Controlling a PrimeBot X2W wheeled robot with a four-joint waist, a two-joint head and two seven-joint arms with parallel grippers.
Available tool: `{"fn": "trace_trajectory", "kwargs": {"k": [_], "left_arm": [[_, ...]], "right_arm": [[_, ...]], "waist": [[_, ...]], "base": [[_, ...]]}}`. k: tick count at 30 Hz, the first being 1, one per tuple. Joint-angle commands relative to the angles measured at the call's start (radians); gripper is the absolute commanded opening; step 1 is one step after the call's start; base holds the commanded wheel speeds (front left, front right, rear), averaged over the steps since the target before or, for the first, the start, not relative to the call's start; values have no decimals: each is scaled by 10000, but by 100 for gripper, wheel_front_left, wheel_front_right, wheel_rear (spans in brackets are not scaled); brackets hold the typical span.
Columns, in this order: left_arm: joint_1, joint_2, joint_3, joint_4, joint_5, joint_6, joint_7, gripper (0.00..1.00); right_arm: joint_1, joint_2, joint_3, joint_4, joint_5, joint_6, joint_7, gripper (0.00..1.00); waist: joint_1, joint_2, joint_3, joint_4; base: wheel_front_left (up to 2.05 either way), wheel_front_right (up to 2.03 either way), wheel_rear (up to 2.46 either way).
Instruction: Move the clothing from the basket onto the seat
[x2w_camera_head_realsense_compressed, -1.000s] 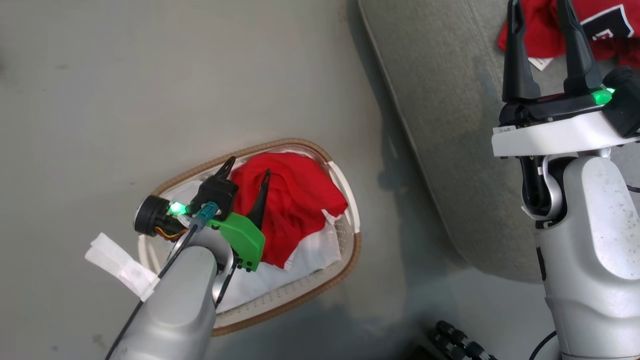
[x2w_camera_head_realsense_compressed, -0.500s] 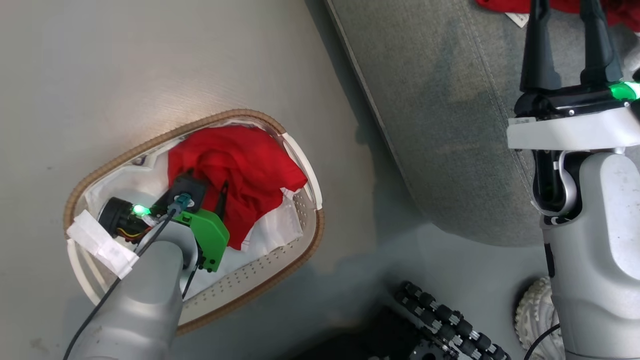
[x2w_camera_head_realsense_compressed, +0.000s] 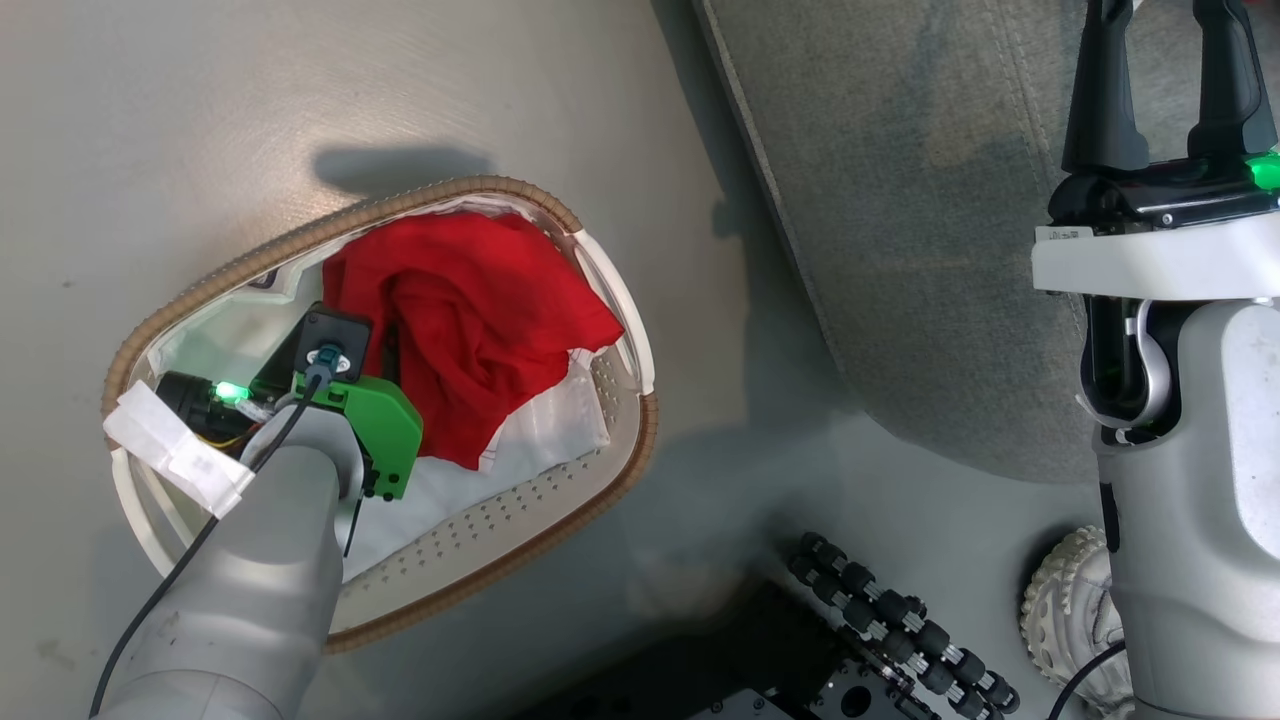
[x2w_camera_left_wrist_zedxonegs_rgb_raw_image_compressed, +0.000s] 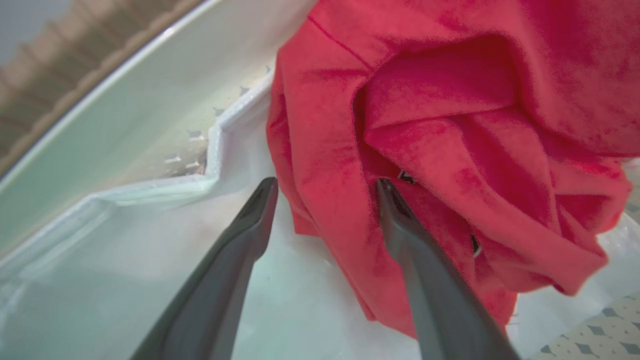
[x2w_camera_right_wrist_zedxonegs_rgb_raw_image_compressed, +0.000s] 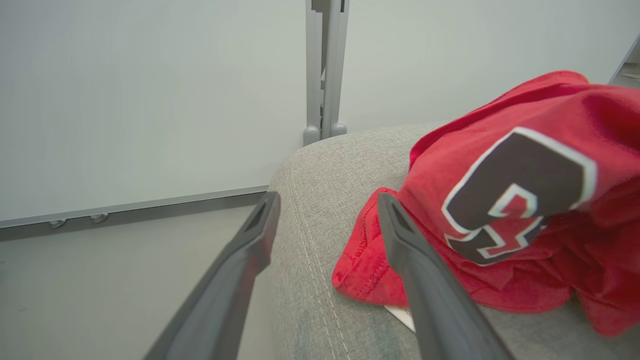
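Left gripper, spread, straddles clothing in slanting basket.

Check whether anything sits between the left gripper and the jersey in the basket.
Nothing visible does. The left gripper is down inside the basket, jaws open around the edge of the red jersey.
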Motion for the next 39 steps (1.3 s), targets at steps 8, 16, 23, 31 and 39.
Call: {"fn": "trace_trajectory", "kwargs": {"k": [8,16,23,31,39], "left_arm": [[-454,-163,-46,215,-353,-774,-2,100],[-700,-388,-304,373,-744,-1258,100,0],[-585,-420,-408,304,-1094,-1303,4,0],[576,-481,-617,-1000,-1631,-1307,-11,0],[1706,-471,-665,-2391,-1825,-1306,-14,0]], "right_arm": [[-101,-10,69,-217,-252,-14,-18,100],[-213,-12,147,-256,-325,-14,-18,100],[-422,-14,301,-32,-168,-14,-18,100],[-147,-22,640,498,-250,-14,-18,100],[222,-26,1146,1104,-447,-14,-18,100]], "waist": [[-2,56,188,232],[-2,56,243,350],[-2,56,-19,326],[-2,56,-1241,812],[-2,56,-2714,1498]], "base": [[5,5,5],[1,1,1],[0,0,0],[0,0,0],[0,0,0]]}}
